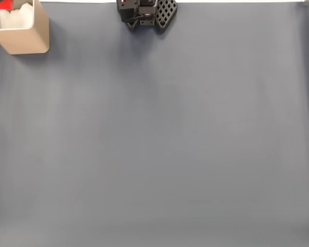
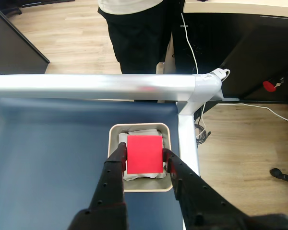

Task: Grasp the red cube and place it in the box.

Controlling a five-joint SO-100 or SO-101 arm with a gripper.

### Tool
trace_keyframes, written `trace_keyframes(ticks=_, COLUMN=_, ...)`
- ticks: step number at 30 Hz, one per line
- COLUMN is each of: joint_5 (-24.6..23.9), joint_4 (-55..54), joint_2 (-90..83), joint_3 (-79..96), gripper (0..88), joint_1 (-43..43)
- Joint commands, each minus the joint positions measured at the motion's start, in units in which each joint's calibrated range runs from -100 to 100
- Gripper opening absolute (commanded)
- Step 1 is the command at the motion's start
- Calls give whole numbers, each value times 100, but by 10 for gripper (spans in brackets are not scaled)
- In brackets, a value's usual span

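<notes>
**Wrist view: red cube clamped over the box**

Wrist view, lower centre of frame: gripper (image 2: pixel 145 161) with both black fingers (image 2: pixel 114 170) pressed against the left and right faces of the red cube (image 2: pixel 144 154), so it is closed on the cube. Cube sits directly over the opening of the tan box (image 2: pixel 165 132), with white paper filling (image 2: pixel 142 131) visible around and behind it. Cannot tell whether the cube's underside touches the paper or hangs just above it. Box stands on the dark blue bench (image 2: pixel 48 148), near the bench's right edge and close to the silver metal rail (image 2: pixel 91 86) crossing the frame above it. Beyond the rail, top centre: a person (image 2: pixel 137 33) standing in black trousers and a pale top, on a wooden floor (image 2: pixel 240 153). White cable (image 2: pixel 252 106) trails across the floor at right; a small red item (image 2: pixel 269 86) sits at right against dark furniture.

Fixed view: box (image 1: pixel 26 37) in the upper left corner of frame, partly cut off, white filling (image 1: pixel 15 18) inside, and a sliver of the red cube (image 1: pixel 1 4) at the very top edge over it. Black arm base parts (image 1: pixel 147 14) at top centre. Grey-blue bench (image 1: pixel 159 144) takes up the remainder.
</notes>
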Motion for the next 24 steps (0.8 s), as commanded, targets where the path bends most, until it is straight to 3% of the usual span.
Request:
trace_keyframes(ticks=1, joint_5=20, joint_4=-90, joint_2=-195, joint_3=-140, gripper=2, joint_1=55)
trace_keyframes(ticks=17, joint_5=-5, joint_4=140, joint_2=-264, joint_3=-231, gripper=11, joint_1=-16)
trace_keyframes(ticks=20, joint_5=0, joint_4=205, joint_2=-273, joint_3=-258, gripper=54, joint_1=-44)
trace_keyframes(ticks=24, joint_5=137, joint_4=263, joint_2=-299, joint_3=-231, gripper=228, joint_1=-37)
